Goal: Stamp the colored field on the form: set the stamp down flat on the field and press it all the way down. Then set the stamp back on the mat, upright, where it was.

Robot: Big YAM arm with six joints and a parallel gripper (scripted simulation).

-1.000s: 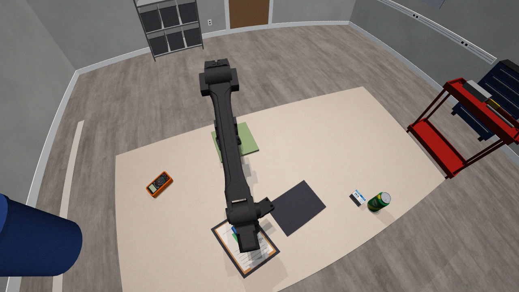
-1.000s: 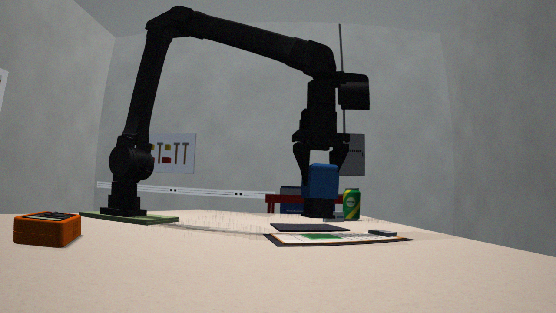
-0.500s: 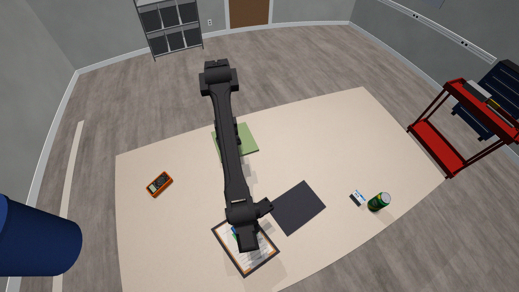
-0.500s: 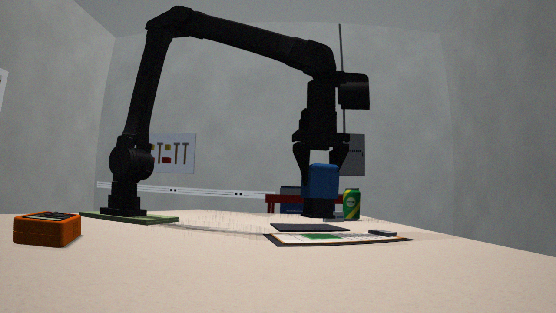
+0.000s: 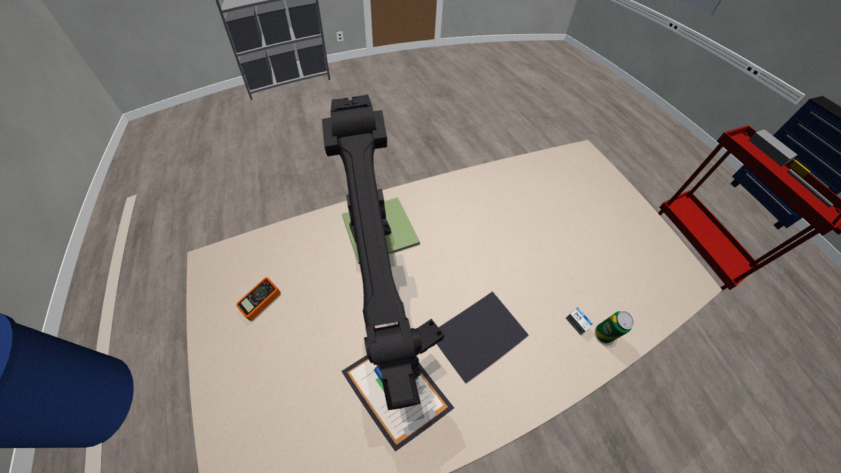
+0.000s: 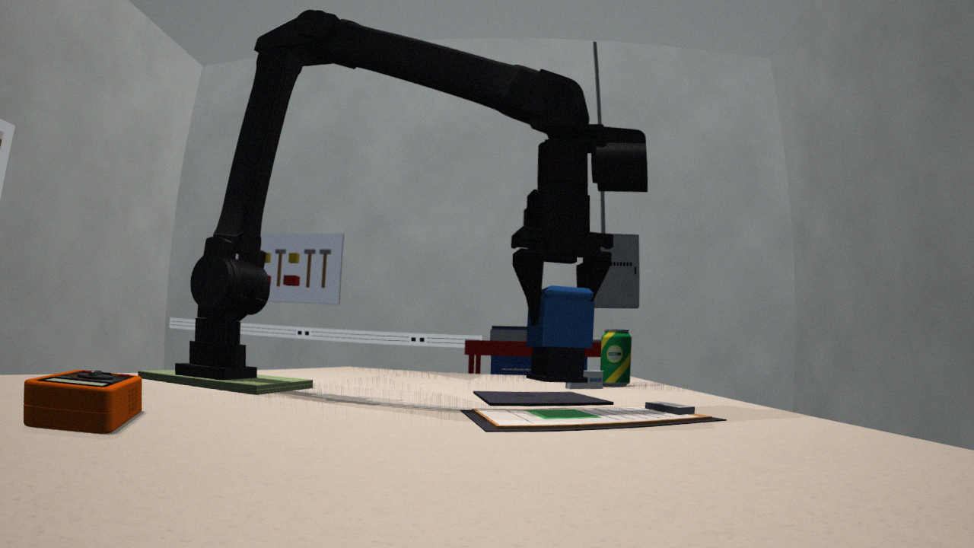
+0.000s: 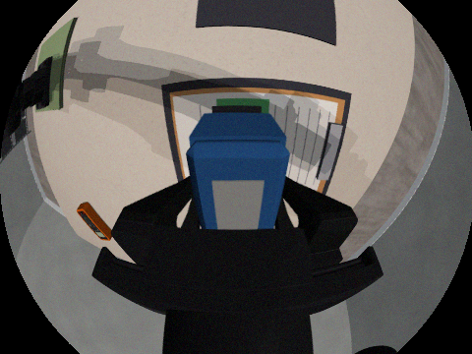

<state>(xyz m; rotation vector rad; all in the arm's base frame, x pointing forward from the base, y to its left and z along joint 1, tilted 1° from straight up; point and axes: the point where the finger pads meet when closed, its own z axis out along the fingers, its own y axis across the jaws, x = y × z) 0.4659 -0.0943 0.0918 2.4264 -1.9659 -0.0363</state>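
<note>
My gripper (image 6: 559, 293) is shut on the blue stamp (image 6: 560, 317), which has a black base (image 6: 557, 364). I hold it upright, a little above the form (image 6: 592, 415) on its clipboard. The green field (image 6: 562, 412) lies on the form almost straight below the stamp. In the wrist view the stamp (image 7: 236, 167) covers most of the green field (image 7: 242, 102); only its far edge shows. In the overhead view my arm hides the stamp and most of the field; the form (image 5: 399, 409) shows around my wrist. The dark mat (image 5: 481, 336) lies beside the form, with nothing on it.
An orange multimeter (image 5: 257, 297) lies at the table's left. A green can (image 5: 613, 326) and a small white box (image 5: 579, 320) stand at the right. My base sits on a green plate (image 5: 399, 226). A grey clip (image 6: 669, 407) sits on the clipboard's end.
</note>
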